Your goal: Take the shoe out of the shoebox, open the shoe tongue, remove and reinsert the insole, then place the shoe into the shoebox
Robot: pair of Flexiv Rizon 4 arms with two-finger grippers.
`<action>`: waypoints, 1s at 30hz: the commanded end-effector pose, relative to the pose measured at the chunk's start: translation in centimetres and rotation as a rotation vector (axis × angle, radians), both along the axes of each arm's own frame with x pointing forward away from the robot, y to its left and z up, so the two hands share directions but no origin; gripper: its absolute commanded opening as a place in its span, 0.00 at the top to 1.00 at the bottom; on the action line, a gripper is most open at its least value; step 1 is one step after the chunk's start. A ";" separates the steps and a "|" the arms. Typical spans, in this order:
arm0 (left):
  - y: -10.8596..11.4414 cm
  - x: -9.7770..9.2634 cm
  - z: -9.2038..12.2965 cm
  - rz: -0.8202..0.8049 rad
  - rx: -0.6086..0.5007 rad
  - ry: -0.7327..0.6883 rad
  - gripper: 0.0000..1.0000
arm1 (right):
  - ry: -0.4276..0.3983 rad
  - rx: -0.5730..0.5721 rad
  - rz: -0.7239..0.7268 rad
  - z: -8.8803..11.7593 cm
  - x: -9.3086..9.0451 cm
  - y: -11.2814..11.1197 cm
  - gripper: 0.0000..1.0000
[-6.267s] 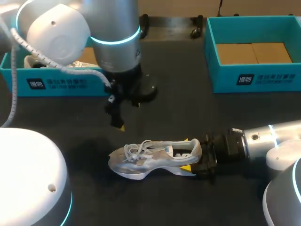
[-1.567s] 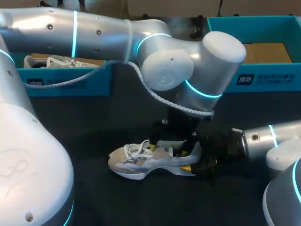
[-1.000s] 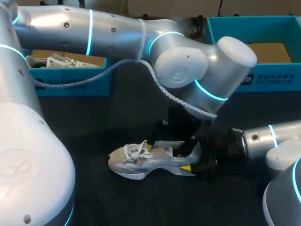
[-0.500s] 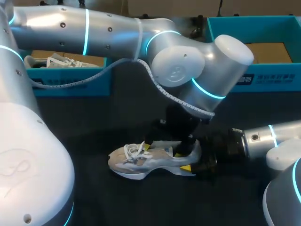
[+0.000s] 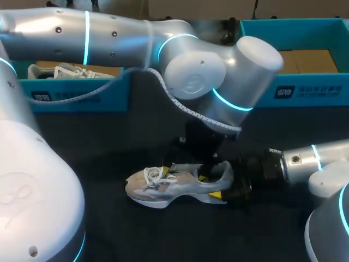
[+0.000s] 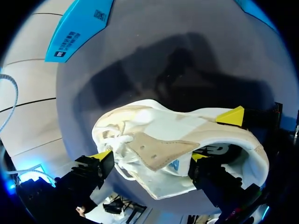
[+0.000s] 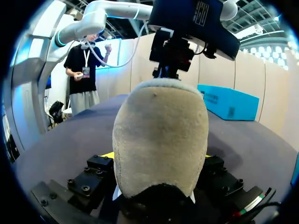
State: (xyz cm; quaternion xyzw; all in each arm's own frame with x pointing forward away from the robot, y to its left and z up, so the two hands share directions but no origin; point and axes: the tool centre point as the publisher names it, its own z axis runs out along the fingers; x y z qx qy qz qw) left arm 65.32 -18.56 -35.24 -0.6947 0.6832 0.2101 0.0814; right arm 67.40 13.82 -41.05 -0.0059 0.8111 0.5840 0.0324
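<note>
- Shoe lies on its sole on the dark table, out of any box. Its toe points to my left and its heel to my right.
- It is white and grey, with white laces near the toe.
- My right gripper lies low on the table and has the heel squeezed between its two fingers. In the right wrist view the heel fills the space between the yellow tips.
- My left arm reaches past the middle, and its left gripper points down at a slant onto the top of the shoe.
- Its fingers are spread wide. One yellow tip is by the laces and the other is down in the shoe's mouth.
- The tan tongue sits between those two tips. I cannot tell if they press on it.
- A blue shoebox stands at the far right of the table, with only brown card inside.
- Another blue box stands at the far left, with a second shoe in it.
</note>
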 end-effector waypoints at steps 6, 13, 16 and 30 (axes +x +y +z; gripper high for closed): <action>0.7 -0.4 1.5 0.656 0.048 -0.299 0.21 | 0.001 -0.004 0.001 -0.3 0.1 0.2 1.00; -0.2 -0.5 2.1 0.631 -0.015 -0.257 0.52 | 0.001 -0.004 0.001 -0.3 0.1 0.2 1.00; -0.5 -0.5 2.1 0.620 -0.043 -0.234 0.57 | 0.001 -0.004 0.001 -0.3 0.1 0.2 1.00; 0.1 -0.8 2.4 0.657 -0.277 -0.183 1.00 | 0.001 -0.004 0.001 -0.3 0.1 0.2 1.00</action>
